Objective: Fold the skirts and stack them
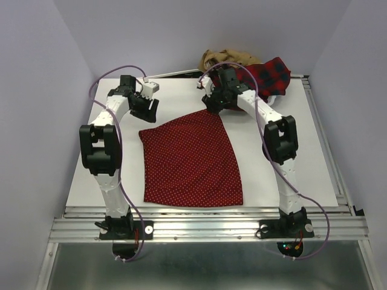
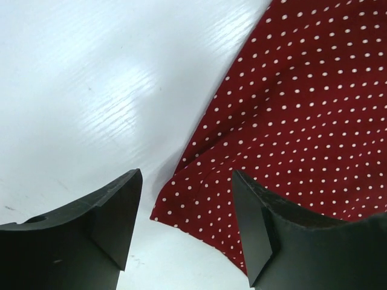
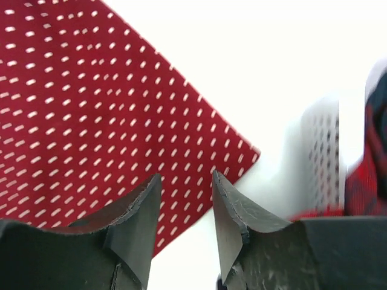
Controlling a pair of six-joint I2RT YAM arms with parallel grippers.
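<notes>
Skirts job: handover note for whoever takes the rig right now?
Left gripper: open, at the far left corner of the dotted skirt, holding nothing.
Right gripper: open, at its far right corner, holding nothing.
That skirt lies spread flat on the table. The plaid skirt and tan skirt are heaped at the basket, far right.
Done: nothing folded. Left: fold all three, stack.

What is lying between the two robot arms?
The red skirt with white dots, spread flat on the white table, lies between the left arm and right arm; the top view shows it.
</notes>
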